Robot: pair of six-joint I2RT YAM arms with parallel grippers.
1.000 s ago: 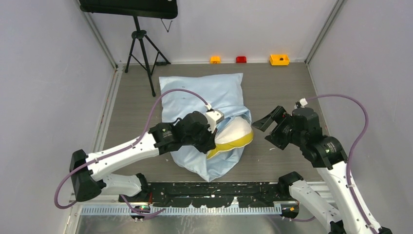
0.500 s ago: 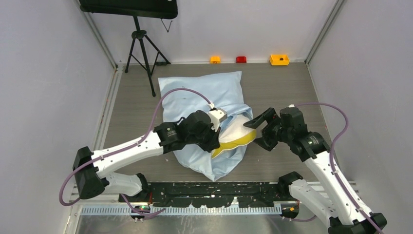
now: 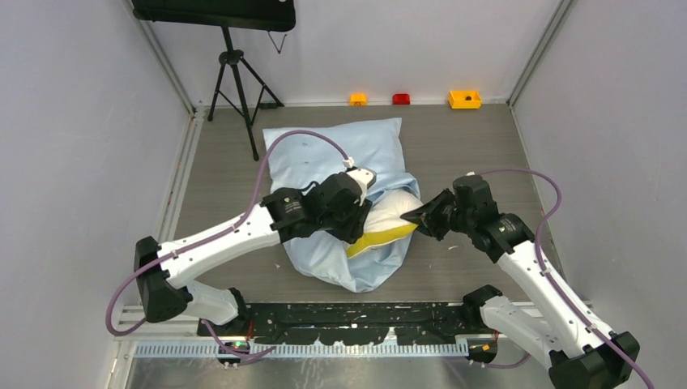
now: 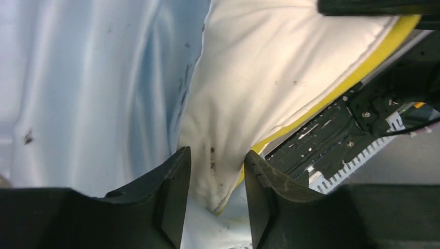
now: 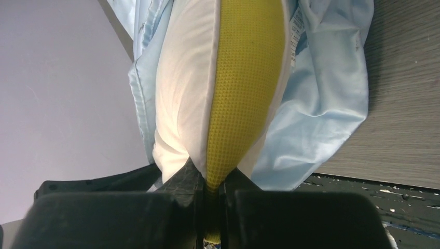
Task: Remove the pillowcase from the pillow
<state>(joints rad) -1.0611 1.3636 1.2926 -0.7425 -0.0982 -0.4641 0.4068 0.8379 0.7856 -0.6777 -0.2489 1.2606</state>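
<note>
Right gripper (image 5: 210, 179), arm extended toward 10 o'clock, clamps yellow band of pillow (image 5: 181, 83). Left gripper (image 4: 215, 158), reaching toward 2 o'clock, narrowly parted at pillowcase (image 4: 88, 88) mouth.

pillow (image 3: 393, 209): white, yellow band, poking out of pillowcase (image 3: 332, 154) (at the right side)
right gripper (image 3: 415, 216): touching pillow's end
left gripper (image 3: 358, 228): over pillow

The grey wood-grain tabletop (image 3: 470, 154) carries the wrinkled light-blue pillowcase (image 3: 324, 158) near its middle, lying slantwise from the far left toward the near edge, with the white, yellow-banded pillow (image 3: 389, 212) poking out of its near right end. A black tripod (image 3: 235, 81) stands at the far left. Along the far edge sit a small orange block (image 3: 357, 99), a red block (image 3: 401, 99) and a yellow tray (image 3: 464, 99), well apart from the pillowcase.
</note>
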